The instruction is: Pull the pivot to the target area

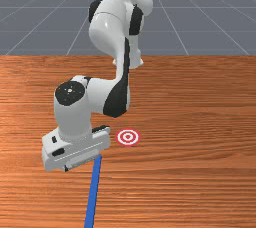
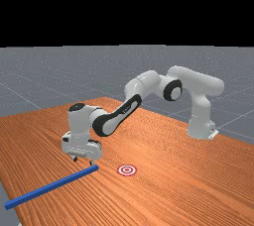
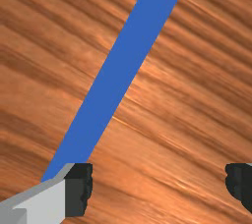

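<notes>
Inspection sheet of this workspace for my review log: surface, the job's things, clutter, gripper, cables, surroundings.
Surface: orange-brown wooden table with darker grain streaks.
Job's things: long, straight blue bar, one end near the gripper; round red-and-white ringed target flat on the table, the bar not on it.
Clutter: nothing seen.
Gripper: white two-finger gripper open, one dark-tipped finger overlapping the bar in the wrist view; whether they touch, cannot tell.
Cables: nothing seen.
Surroundings: grey floor with pale grid lines; black background above it in the far view.
</notes>
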